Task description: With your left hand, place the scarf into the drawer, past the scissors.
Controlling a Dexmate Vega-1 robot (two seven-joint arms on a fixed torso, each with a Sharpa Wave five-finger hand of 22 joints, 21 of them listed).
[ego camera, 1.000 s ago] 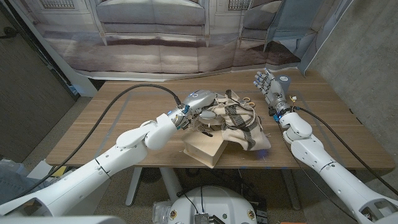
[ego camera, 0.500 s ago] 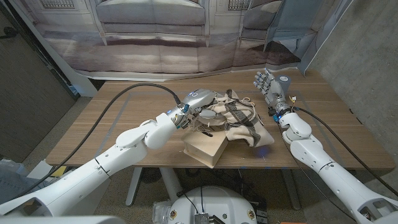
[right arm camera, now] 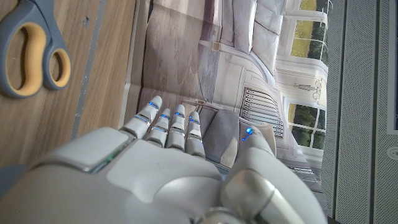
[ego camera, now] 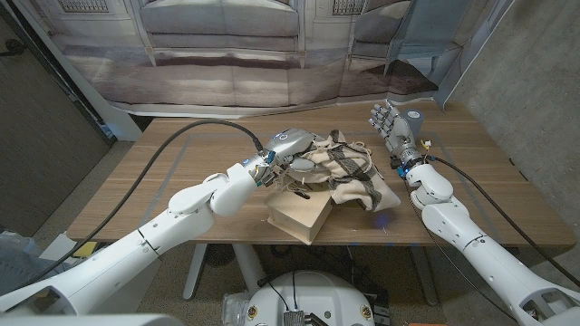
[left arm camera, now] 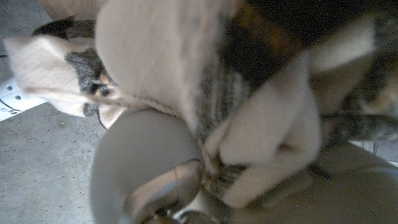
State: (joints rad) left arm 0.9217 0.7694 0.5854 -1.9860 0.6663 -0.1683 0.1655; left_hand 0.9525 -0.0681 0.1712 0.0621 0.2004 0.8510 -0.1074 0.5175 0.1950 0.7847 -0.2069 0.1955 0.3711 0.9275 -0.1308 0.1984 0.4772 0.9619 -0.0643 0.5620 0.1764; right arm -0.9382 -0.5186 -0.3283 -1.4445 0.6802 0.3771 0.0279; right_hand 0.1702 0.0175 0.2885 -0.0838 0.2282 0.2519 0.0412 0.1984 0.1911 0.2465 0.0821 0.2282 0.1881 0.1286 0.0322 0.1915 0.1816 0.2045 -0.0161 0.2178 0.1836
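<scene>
Gripping the scarf bunched, the left hand holds it over the wooden drawer.
Right hand waits upright, fingers apart and holding nothing, leaving room.

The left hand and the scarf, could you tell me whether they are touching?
Touching. In the left wrist view the left hand has its fingers closed into the scarf folds.
</scene>
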